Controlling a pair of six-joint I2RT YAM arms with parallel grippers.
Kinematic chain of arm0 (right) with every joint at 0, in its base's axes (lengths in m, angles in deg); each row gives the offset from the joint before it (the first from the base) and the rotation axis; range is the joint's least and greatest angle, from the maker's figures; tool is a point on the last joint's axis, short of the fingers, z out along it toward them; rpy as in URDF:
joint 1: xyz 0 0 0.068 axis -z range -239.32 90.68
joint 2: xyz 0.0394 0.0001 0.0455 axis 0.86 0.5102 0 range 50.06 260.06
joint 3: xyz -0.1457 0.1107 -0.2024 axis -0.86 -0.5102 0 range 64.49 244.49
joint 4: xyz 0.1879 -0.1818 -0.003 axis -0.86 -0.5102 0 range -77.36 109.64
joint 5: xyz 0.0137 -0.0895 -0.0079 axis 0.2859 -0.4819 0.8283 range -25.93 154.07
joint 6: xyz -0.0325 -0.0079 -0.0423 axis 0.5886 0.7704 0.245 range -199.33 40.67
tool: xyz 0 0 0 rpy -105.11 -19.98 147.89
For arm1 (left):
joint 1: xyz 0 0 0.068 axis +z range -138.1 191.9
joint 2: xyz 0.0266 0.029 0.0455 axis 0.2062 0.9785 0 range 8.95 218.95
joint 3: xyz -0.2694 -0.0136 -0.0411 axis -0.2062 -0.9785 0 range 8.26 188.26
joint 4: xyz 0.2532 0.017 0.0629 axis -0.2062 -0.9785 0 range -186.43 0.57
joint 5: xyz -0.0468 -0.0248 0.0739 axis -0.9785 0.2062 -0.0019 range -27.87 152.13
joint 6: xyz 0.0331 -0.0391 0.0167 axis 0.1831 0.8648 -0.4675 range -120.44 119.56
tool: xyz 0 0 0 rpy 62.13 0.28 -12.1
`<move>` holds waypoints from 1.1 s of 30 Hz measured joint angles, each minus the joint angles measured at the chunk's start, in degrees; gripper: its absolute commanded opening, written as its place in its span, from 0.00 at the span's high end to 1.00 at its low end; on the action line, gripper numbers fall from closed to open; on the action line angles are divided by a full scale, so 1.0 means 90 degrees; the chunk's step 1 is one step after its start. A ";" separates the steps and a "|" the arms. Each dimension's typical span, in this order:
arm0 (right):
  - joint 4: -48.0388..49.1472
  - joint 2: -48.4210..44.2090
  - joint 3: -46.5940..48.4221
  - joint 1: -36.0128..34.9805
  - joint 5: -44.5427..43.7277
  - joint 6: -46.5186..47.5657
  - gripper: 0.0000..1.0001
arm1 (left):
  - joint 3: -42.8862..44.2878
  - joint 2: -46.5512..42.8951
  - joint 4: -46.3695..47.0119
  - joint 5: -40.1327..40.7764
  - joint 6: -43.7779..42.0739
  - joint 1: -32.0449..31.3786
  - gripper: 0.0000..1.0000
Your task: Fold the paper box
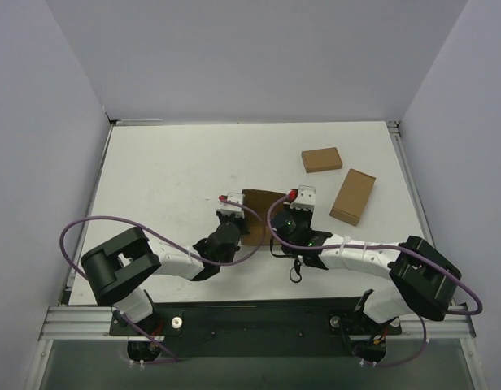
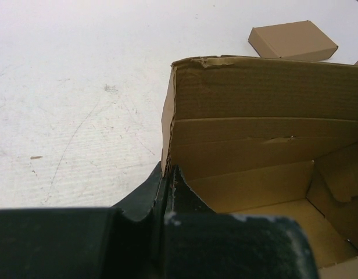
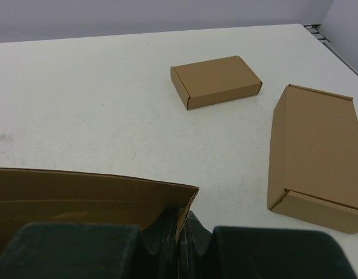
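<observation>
The paper box (image 1: 259, 213) is a brown cardboard piece, partly folded into an open box, near the table's middle between my two grippers. My left gripper (image 1: 229, 213) is shut on its left side wall; the left wrist view shows that wall (image 2: 168, 125) pinched between my fingers (image 2: 167, 174), with the box's open inside (image 2: 266, 145) to the right. My right gripper (image 1: 298, 210) is shut on its right side wall; the right wrist view shows the wall's edge (image 3: 188, 210) clamped between my jaws (image 3: 183, 224) and the box's far wall (image 3: 86, 189) to the left.
Two smaller closed brown boxes lie on the white table (image 1: 169, 171) at the back right: one flat near the back (image 1: 321, 158) (image 3: 215, 81) (image 2: 292, 40), a longer one to its right (image 1: 353, 196) (image 3: 315, 154). White walls enclose the table.
</observation>
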 measured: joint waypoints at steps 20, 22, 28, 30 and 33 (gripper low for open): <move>-0.0211 -0.0357 -0.0668 -0.0442 -0.0639 -0.1302 1.00 | -0.0520 0.0323 0.1450 0.1015 0.0253 -0.0969 1.00; -0.0257 -0.0357 -0.0670 -0.0471 -0.0680 -0.1345 1.00 | -0.0520 0.0328 0.1460 0.1015 0.0338 -0.0974 1.00; -0.0321 -0.0357 -0.0692 -0.0546 -0.0789 -0.1445 1.00 | -0.0520 0.0330 0.1472 0.1018 0.0408 -0.0979 1.00; -0.0328 -0.0357 -0.0714 -0.0576 -0.0821 -0.1469 1.00 | -0.0520 0.0311 0.1455 0.1001 0.0408 -0.0979 1.00; -0.0364 -0.0357 -0.0729 -0.0597 -0.0852 -0.1498 1.00 | -0.0520 0.0299 0.1438 0.0969 0.0406 -0.0984 1.00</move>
